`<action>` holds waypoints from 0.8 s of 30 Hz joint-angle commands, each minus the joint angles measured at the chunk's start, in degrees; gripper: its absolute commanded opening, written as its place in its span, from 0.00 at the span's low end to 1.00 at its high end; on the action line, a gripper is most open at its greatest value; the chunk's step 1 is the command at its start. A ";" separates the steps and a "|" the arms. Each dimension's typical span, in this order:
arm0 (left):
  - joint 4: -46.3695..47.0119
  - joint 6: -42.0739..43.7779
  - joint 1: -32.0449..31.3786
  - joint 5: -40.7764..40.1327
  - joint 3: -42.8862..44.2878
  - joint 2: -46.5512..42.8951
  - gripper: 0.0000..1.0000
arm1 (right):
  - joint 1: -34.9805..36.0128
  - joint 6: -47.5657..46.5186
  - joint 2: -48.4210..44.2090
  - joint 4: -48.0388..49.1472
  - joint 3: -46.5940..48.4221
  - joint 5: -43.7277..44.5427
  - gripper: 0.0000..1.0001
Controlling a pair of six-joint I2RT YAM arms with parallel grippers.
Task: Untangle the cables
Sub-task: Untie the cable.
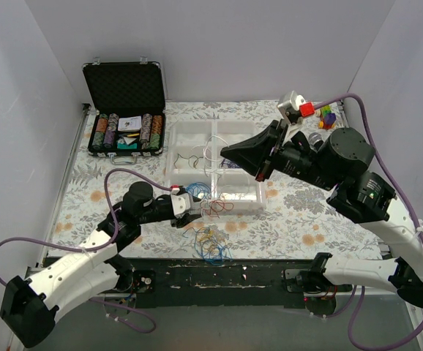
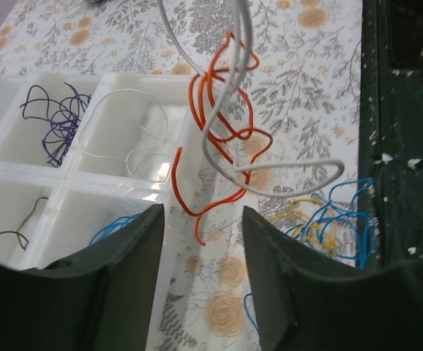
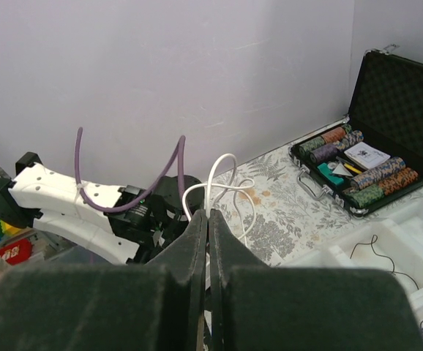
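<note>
My right gripper point(image 1: 226, 152) point(image 3: 208, 213) hangs above the white tray point(image 1: 189, 126), shut on a white cable point(image 3: 222, 179). That cable point(image 2: 292, 175) dangles down, and an orange cable point(image 2: 222, 131) point(image 1: 219, 207) is looped through it over the tray's near edge. My left gripper point(image 1: 195, 209) point(image 2: 200, 241) sits low just in front of the tray, jaws apart; the orange cable's loose end hangs at the tips, nothing gripped. A small tangle of blue and yellow cables point(image 1: 213, 246) point(image 2: 328, 219) lies on the cloth nearby.
The tray's compartments point(image 2: 87, 183) hold a purple cable point(image 2: 50, 121), a white one point(image 2: 135, 139), a dark one point(image 2: 10, 234) and a blue one point(image 2: 116, 227). An open poker-chip case point(image 1: 124, 110) stands back left, coloured toys point(image 1: 327, 117) back right. The table's black front edge point(image 2: 402, 146) is close.
</note>
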 commanded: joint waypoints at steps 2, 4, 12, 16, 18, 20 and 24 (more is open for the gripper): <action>-6.22 -0.69 0.29 2.50 3.69 -2.91 0.57 | 0.19 0.82 -0.38 3.12 -0.65 -1.01 0.01; -7.19 0.80 0.29 3.38 3.34 -3.70 0.63 | 0.19 0.82 -0.12 3.12 -0.30 -1.45 0.01; -7.90 4.76 0.29 4.26 3.69 -1.07 0.56 | 0.19 1.44 0.15 3.56 0.58 -3.12 0.01; -7.38 5.20 0.38 4.35 4.66 0.60 0.38 | 0.19 1.61 0.06 3.47 1.37 -4.00 0.01; -6.85 5.29 0.29 4.61 4.83 0.60 0.18 | 0.19 1.53 0.06 3.12 1.55 -4.18 0.01; -6.58 5.20 0.38 4.44 5.10 0.34 0.00 | 0.19 1.26 0.06 2.59 1.55 -4.00 0.01; -7.63 5.03 0.38 3.03 5.71 -0.54 0.00 | 0.19 0.82 0.24 1.37 1.81 -2.34 0.01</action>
